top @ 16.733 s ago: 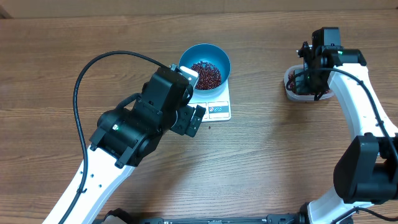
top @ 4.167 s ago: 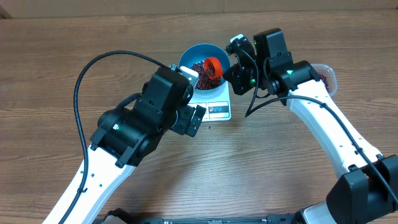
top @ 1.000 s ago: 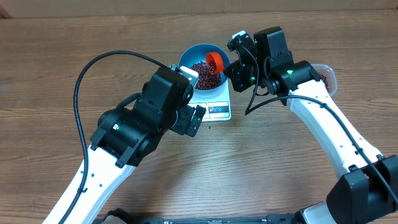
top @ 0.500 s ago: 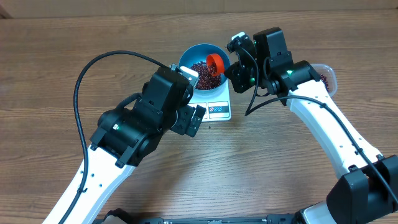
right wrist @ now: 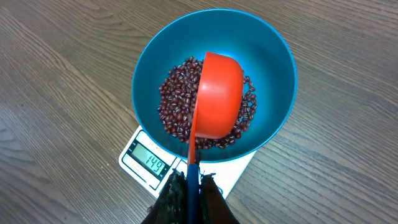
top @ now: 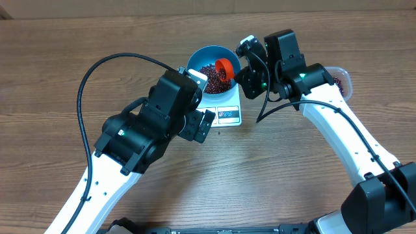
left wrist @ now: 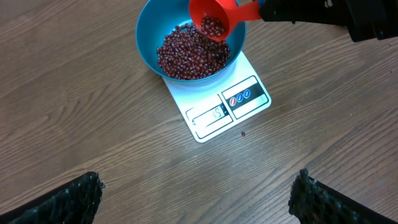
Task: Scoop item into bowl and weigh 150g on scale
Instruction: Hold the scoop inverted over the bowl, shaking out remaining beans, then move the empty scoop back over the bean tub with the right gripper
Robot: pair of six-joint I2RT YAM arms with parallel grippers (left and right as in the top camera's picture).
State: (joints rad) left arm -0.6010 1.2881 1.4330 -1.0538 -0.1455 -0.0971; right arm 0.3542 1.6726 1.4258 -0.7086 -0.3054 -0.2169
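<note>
Beans [left wrist: 186, 53], small and dark red-brown, lie in a loose heap inside the round bright-blue bowl [left wrist: 149, 31]. The bowl stands on the small white rectangular scale [left wrist: 199, 96], whose display edge faces the left arm. The right gripper [right wrist: 189, 186] is closed tightly on the handle of the red plastic measuring scoop [right wrist: 217, 93]. This scoop hangs tilted over the bowl's side nearest the right arm, with some beans in its cup. In the right wrist view its back hides part of the heap. The left gripper [left wrist: 196, 199] is wide open and holds nothing, above the brown wooden table [left wrist: 74, 124] near the scale. In the overhead view the left arm's black body covers the left corner of the scale. A clear plastic tub [top: 342, 75] with more beans sits behind the right arm, partly hidden by it.
</note>
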